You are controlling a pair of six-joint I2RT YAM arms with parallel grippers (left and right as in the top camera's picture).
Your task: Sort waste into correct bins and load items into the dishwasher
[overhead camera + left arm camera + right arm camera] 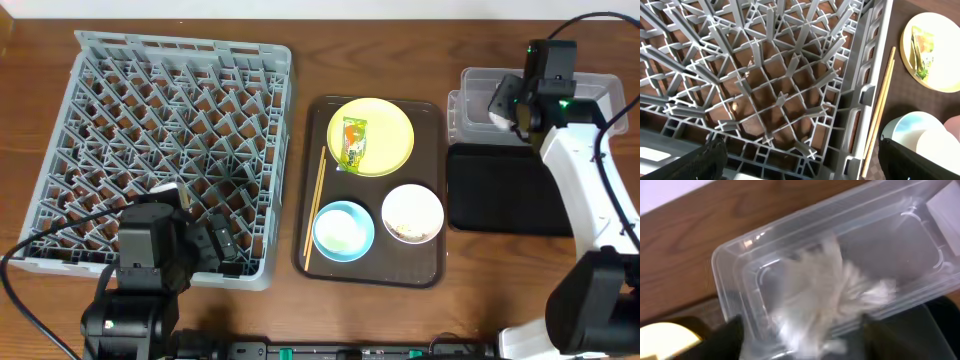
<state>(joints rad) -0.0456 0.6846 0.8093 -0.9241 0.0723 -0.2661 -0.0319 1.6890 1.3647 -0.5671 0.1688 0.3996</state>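
A: So, where's the L gripper (800,152)?
B: Over the near right corner of the large square grey plastic dish rack (170,130). Fingers spread wide, only rack pegs showing btwn them.
A: And the R gripper (800,325)?
B: Above the clear plastic rectangular tub (475,90), far right of the wooden surface (380,55). Fingers apart too. A white crumpled mass (830,295) shows btwn them, against the tub's inside. It's blurred, so can't tell what it is or whether either finger touches it.
A: Waste?
B: Small crumpled green-orange-white wrapper (353,142) lies on the round yellow plate (390,125). Pale beige rice-like scraps (410,225) sit in the smaller white bowl (436,200).
A: Dishes?
B: All on the dark brown serving tray (380,265), just right of the rack. Plate at the far end, light blue bowl (343,230) near left, white bowl near right, the two just beside each other. Thin wooden chopsticks (315,205) lie along the tray's left side, approx. parallel to the rack's edge.
A: Other bin?
B: Shallow black rectangular tray (505,195) sits on the near side of the clear tub, right of the brown tray.
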